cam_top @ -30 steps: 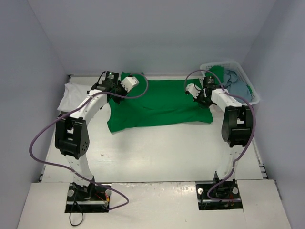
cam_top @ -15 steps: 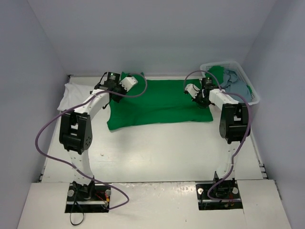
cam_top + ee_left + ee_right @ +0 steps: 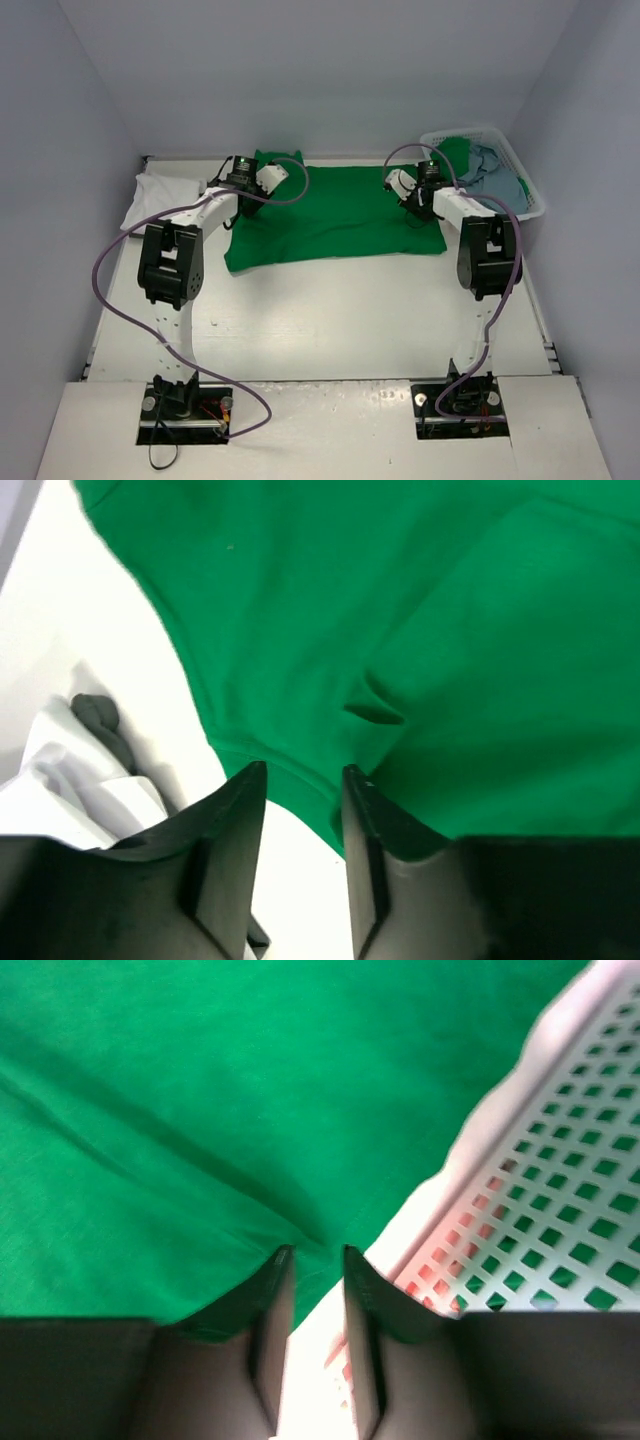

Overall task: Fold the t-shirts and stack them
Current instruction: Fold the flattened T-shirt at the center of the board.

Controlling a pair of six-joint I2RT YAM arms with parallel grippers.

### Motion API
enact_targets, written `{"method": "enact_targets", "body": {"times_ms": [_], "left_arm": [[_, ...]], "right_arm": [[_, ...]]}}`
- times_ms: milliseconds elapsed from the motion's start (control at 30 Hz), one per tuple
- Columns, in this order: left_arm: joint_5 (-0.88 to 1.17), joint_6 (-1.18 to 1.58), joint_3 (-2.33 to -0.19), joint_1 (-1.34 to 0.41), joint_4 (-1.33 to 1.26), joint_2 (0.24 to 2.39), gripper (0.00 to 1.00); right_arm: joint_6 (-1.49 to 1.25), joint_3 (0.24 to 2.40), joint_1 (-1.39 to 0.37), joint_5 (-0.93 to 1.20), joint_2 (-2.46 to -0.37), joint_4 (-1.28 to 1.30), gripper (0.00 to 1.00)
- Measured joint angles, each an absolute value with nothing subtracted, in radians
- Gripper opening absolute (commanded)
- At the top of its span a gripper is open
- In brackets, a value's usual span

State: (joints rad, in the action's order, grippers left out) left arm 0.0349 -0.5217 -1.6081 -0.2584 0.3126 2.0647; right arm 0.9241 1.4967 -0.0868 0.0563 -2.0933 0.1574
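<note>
Across the far middle of the counter (image 3: 330, 320) the green t-shirt (image 3: 335, 215) lies flat as a wide band, apparently folded once and needing more folds. The left jaws and right jaws stand narrowly parted at its two ends, holding nothing. A folded white t-shirt (image 3: 150, 195) with dark grey cloth (image 3: 95, 715) against it sits at the left. Blue-grey cloth (image 3: 495, 170) waits in the basket (image 3: 470, 131), so the work looks about half done.

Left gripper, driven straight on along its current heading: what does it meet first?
Probably the hem of the green t-shirt, lying just ahead of the left gripper; depth is hard to judge.
</note>
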Motion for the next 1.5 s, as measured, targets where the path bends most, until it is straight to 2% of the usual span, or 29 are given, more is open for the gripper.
{"method": "enact_targets", "body": {"times_ms": [33,367,600,667,733,767,833,967,1167,1500], "left_arm": [[0.023,-0.52,-1.608,-0.259,0.304,2.067,0.36],[-0.078,-0.495,-1.582,-0.259,0.175,2.053,0.37],[-0.047,-0.457,-1.425,-0.259,0.184,1.885,0.36],[-0.022,-0.44,-1.387,-0.259,0.184,1.825,0.35],[0.006,-0.418,-1.358,-0.259,0.186,1.769,0.3],[0.02,-0.409,-1.352,-0.259,0.191,1.751,0.27],[0.054,-0.387,-1.347,-0.26,0.202,1.728,0.16],[0.143,-0.354,-1.347,-0.26,0.245,1.727,0.0],[0.245,-0.318,-1.348,-0.263,0.299,1.782,0.0],[0.344,-0.275,-1.424,-0.276,0.371,1.966,0.0]], "right_arm": [[0.915,1.491,-0.089,0.038,-2.093,0.143,0.25],[0.823,1.358,-0.126,-0.089,-2.032,0.036,0.26],[0.778,1.322,-0.172,-0.085,-1.842,0.037,0.26],[0.766,1.32,-0.187,-0.075,-1.809,0.037,0.21],[0.756,1.315,-0.2,-0.057,-1.797,0.045,0.15],[0.752,1.312,-0.206,-0.043,-1.797,0.052,0.07],[0.745,1.301,-0.215,-0.012,-1.803,0.077,0.0],[0.733,1.298,-0.223,0.028,-1.853,0.126,0.0],[0.727,1.297,-0.223,0.06,-1.94,0.164,0.0],[0.714,1.298,-0.232,0.086,-1.961,0.193,0.0]]}}
